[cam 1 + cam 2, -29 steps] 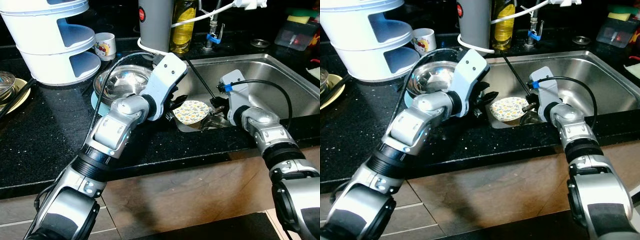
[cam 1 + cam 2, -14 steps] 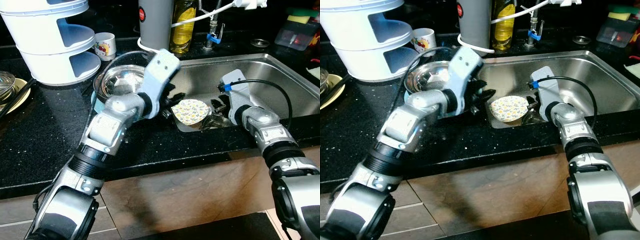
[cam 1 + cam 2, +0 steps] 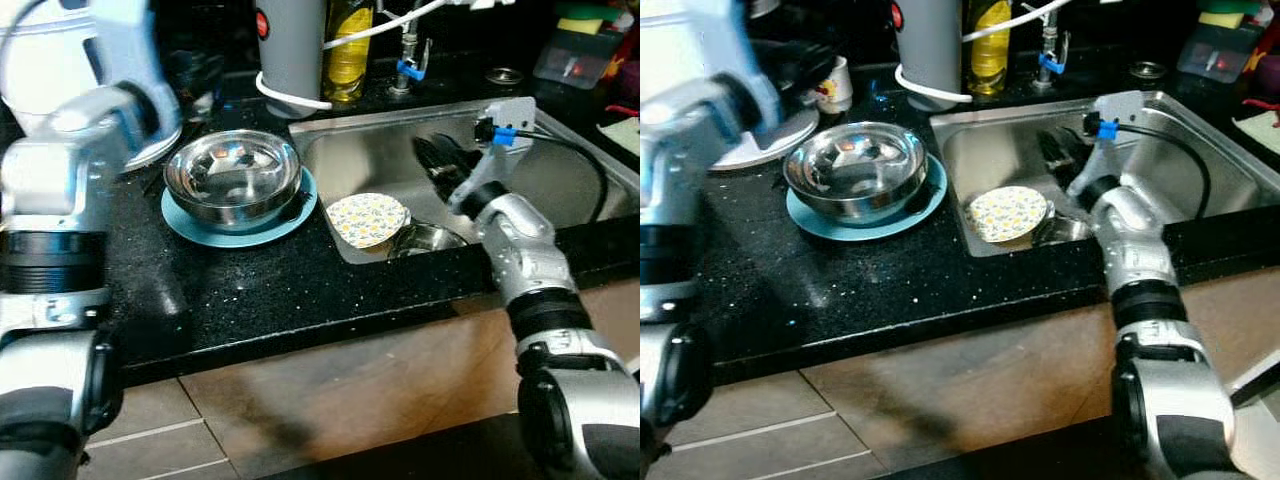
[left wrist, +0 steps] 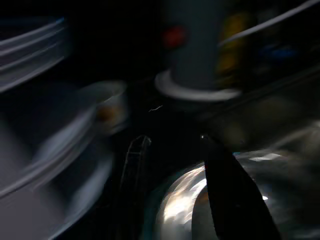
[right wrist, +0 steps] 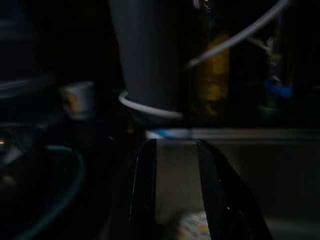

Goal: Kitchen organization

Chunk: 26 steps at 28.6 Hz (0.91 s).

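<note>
— Two grippers empty, fingers apart: right gripper (image 3: pixel 437 156) over the sink (image 3: pixel 560 190), left gripper (image 4: pixel 175 195) above the steel bowl (image 3: pixel 232 178).
— And your patterned plate (image 3: pixel 366 218)?
— Leaning inside the sink's near-left corner. Probably rigid, slick, breakable; pinch its raised rim.

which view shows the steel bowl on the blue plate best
The left eye view: the steel bowl sits whole and sharp on the blue plate. The right eye view shows it equally whole. The left wrist view catches only a blurred shiny rim; the right wrist view, just a dim plate edge.
</note>
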{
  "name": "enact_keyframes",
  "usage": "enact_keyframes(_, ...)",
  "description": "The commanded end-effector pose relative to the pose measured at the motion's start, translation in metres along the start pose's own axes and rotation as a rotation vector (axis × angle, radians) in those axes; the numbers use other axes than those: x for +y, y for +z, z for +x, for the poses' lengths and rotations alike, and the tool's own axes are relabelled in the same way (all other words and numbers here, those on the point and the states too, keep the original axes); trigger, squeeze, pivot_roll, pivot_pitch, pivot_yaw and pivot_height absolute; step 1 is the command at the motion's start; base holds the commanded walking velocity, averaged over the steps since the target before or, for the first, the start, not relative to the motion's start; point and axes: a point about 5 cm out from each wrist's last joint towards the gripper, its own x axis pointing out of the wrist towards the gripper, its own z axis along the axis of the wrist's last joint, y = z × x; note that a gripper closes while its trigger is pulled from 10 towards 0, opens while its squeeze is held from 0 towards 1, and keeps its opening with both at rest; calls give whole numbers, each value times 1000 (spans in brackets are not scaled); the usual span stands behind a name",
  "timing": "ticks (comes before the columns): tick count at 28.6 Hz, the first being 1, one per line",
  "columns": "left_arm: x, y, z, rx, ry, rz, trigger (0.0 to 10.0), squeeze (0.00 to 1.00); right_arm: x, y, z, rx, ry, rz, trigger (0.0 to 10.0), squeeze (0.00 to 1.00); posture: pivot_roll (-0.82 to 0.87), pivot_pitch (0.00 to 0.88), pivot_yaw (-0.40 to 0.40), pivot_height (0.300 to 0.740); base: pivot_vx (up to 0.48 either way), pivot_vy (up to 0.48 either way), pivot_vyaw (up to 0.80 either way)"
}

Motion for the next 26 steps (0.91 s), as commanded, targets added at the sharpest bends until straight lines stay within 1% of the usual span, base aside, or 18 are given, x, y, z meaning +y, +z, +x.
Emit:
enact_keyframes(1, 20, -14, -9, 87, 67, 42, 10000, 0, 2, -7, -3, 7, -13, 62, 10000, 0, 19, 208, 0, 740, 0, 0, 0)
enact_keyframes(2, 20, -14, -9, 87, 67, 42, 10000, 0, 2, -7, -3, 7, -13, 62, 10000, 0, 19, 208, 0, 740, 0, 0, 0)
enact_keyframes(3, 24, -20, -13, 113, 66, 49, 10000, 0, 4, -11, -3, 17, -14, 71, 10000, 0, 19, 208, 0, 740, 0, 0, 0)
enact_keyframes(8, 31, -33, -23, 148, 65, 61, 10000, 0, 12, -16, -4, 25, 1, 104, 10000, 0, 19, 205, -3, 740, 0, 0, 0)
enact_keyframes(11, 40, -43, -30, 191, 81, 23, 10000, 0, 18, -18, -6, 25, 13, 121, 10000, 0, 25, 208, 0, 740, 0, 0, 0)
enact_keyframes(12, 40, -43, -30, 191, 81, 23, 10000, 0, 18, -18, -6, 25, 13, 121, 10000, 0, 25, 208, 0, 740, 0, 0, 0)
enact_keyframes(13, 45, -49, -34, 216, 115, -68, 10000, 1000, 21, -19, -7, 26, 20, 132, 10000, 0, 27, 209, 0, 740, 0, 0, 0)
enact_keyframes(15, 45, -52, -35, 220, 122, -174, 10000, 1000, 24, -19, -8, 25, 25, 140, 10000, 0, 30, 208, -2, 740, 0, 0, 0)
enact_keyframes(16, 44, -53, -34, 216, 120, -208, 10000, 1000, 25, -19, -8, 25, 27, 141, 10000, 0, 31, 208, -3, 740, 0, 0, 0)
enact_keyframes(17, 43, -53, -34, 213, 119, -222, 10000, 1000, 25, -19, -8, 25, 27, 140, 10000, 0, 31, 208, -3, 740, 0, 0, 0)
enact_keyframes(19, 33, -56, -29, 211, 72, -321, 10000, 1000, 26, -18, -8, 22, 27, 150, 10000, 0, 35, 207, -5, 740, 0, 0, 0)
enact_keyframes(20, 33, -56, -29, 211, 72, -321, 10000, 1000, 26, -18, -8, 22, 27, 150, 10000, 0, 35, 207, -5, 740, 0, 0, 0)
enact_keyframes(21, 24, -59, -24, 215, 35, -354, 10000, 1000, 28, -18, -7, 21, 32, 151, 10000, 0, 36, 206, -5, 740, 0, 0, 0)
enact_keyframes(22, 24, -59, -24, 215, 35, -354, 10000, 1000, 28, -18, -7, 21, 32, 151, 10000, 0, 36, 206, -5, 740, 0, 0, 0)
enact_keyframes(23, 15, -61, -19, 214, 7, -369, 10000, 1000, 30, -17, -7, 21, 36, 151, 10000, 0, 36, 206, -5, 740, 0, 0, 0)
enact_keyframes(24, 4, -63, -13, 211, -34, -411, 10000, 1000, 33, -17, -7, 21, 47, 149, 10000, 0, 37, 206, -5, 740, 0, 0, 0)
enact_keyframes(25, 4, -63, -13, 211, -34, -411, 10000, 1000, 33, -17, -7, 21, 47, 149, 10000, 0, 37, 206, -5, 740, 0, 0, 0)
enact_keyframes(26, -6, -66, -8, 218, -62, -429, 10000, 357, 35, -17, -7, 23, 59, 145, 10000, 0, 37, 206, -5, 740, 0, 0, 0)
